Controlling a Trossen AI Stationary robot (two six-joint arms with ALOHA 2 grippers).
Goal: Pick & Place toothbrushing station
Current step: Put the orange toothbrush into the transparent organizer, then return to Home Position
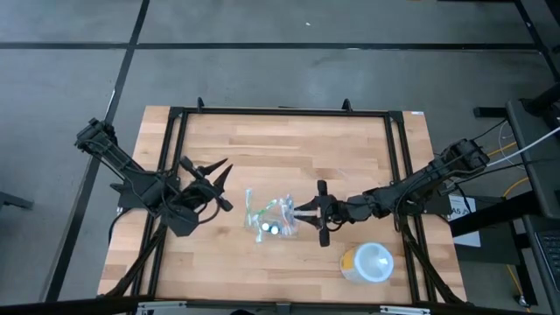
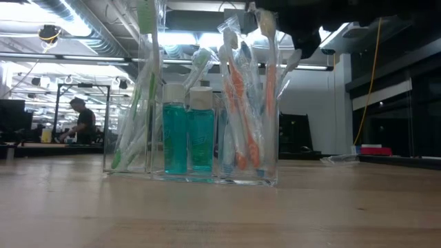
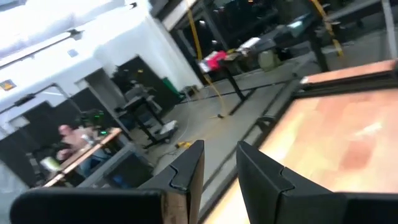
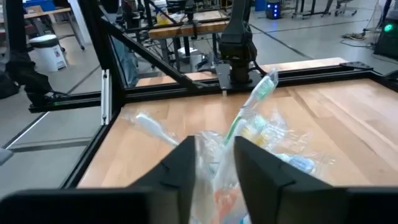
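Right tool (image 1: 308, 213) straddling toothbrushing station (image 1: 273, 219), left tool (image 1: 215, 181) raised aside

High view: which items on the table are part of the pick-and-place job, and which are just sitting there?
Part of the job:
- toothbrushing station, clear holder with toothbrushes and two teal bottles, mid-table
- right gripper, at the station's right edge

Just lying about:
- round white and yellow container, near the right front edge
- left gripper, waiting left of the station
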